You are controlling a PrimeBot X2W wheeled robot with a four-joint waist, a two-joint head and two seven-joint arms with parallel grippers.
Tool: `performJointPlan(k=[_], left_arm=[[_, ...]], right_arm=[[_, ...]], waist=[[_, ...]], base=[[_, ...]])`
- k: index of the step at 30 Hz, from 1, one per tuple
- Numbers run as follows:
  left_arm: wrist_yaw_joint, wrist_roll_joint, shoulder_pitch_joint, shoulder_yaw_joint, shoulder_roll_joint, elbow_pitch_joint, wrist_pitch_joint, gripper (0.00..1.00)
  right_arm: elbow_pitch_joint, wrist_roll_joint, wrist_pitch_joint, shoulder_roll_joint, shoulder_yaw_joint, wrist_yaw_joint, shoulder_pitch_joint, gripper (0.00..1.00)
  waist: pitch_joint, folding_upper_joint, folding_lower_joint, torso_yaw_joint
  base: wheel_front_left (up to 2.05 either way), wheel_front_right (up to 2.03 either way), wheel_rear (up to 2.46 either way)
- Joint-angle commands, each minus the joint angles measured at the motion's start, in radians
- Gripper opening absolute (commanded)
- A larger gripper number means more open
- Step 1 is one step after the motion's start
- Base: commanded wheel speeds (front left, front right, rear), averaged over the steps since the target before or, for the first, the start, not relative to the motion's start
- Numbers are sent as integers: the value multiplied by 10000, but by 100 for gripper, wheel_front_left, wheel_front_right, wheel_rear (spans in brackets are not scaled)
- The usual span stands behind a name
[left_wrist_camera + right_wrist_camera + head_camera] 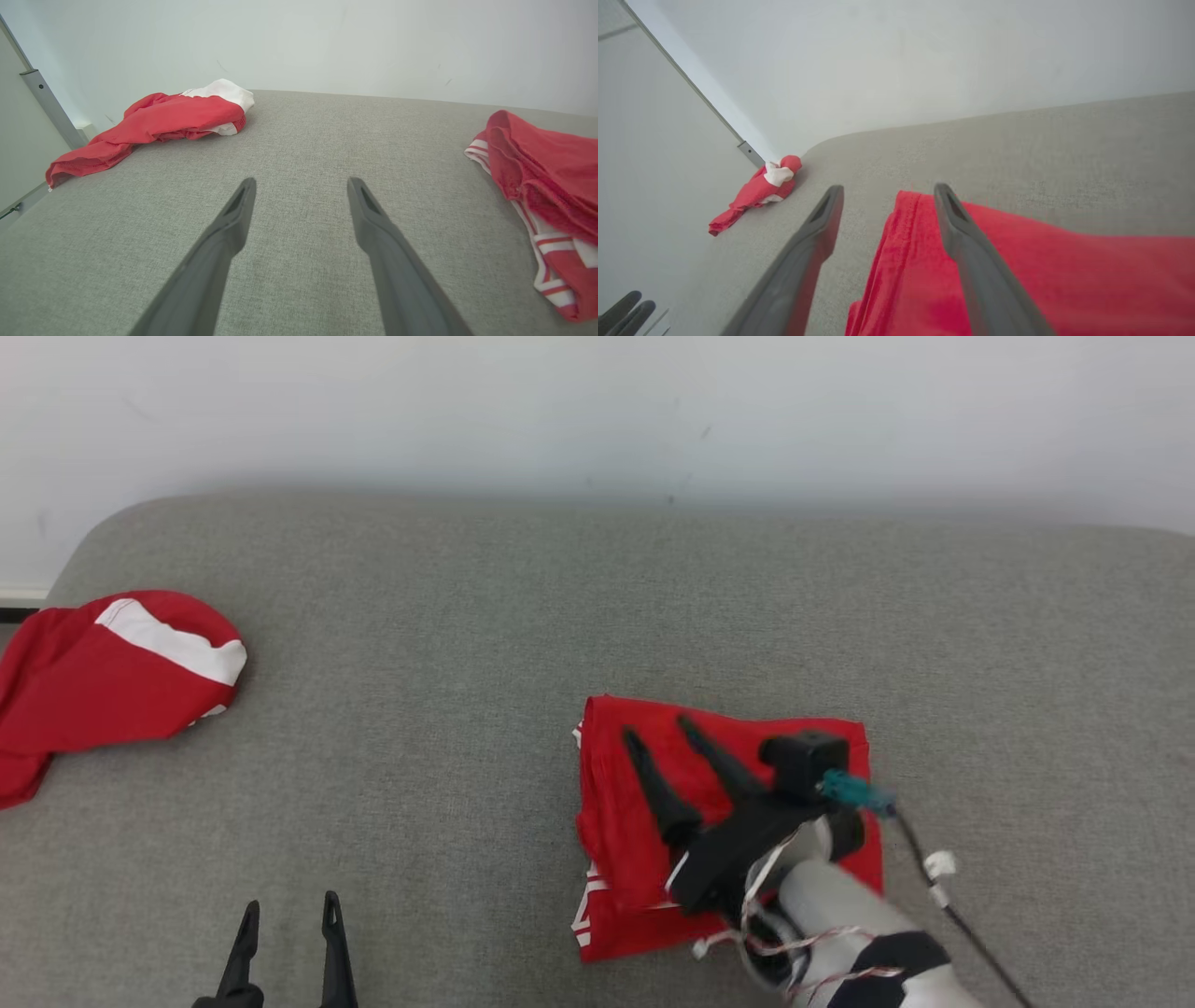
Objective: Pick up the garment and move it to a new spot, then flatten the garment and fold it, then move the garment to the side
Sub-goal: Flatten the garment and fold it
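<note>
Head view: right hand [658, 726] wide and empty, low over the folded red garment [616, 859].

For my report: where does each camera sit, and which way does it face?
Head view: on the head, facing down at the grey cushion; left claw lower left, right claw over the folded garment.
Left wrist view: left wrist, facing along its open fingers across the cushion.
Right wrist view: right wrist, along its open fingers, over the folded garment's edge.
All share the crumpled garment.
</note>
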Motion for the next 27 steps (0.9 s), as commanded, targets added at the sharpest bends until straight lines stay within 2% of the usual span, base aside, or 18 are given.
performJointPlan(k=[1,7,13,18,27], left_arm=[[-28,8,169,27,-19,-11,-32,100],[-53,108,252,156,-16,-83,-32,100],[-33,165,348,244,-16,-171,-32,100],[29,195,407,303,-16,-295,-32,100],[61,245,655,408,-14,-355,-32,100]], right_arm=[[-314,-203,-42,-181,-343,13,-84,100],[-2209,-1374,-31,-912,-2733,13,1070,100],[-3510,-2465,-31,-1166,-4751,13,2558,100],[-4531,-3331,-32,-733,-6014,13,3675,100],[-5619,-3909,-34,-107,-7008,13,5090,100]], waist=[[-78,-1,-1,-134],[-147,-1,-1,-294],[-140,-1,-1,-414],[-168,-1,-1,-630],[-455,-1,-1,-981]], base=[[0,0,0],[0,0,0],[0,0,0],[0,0,0],[0,0,0]])
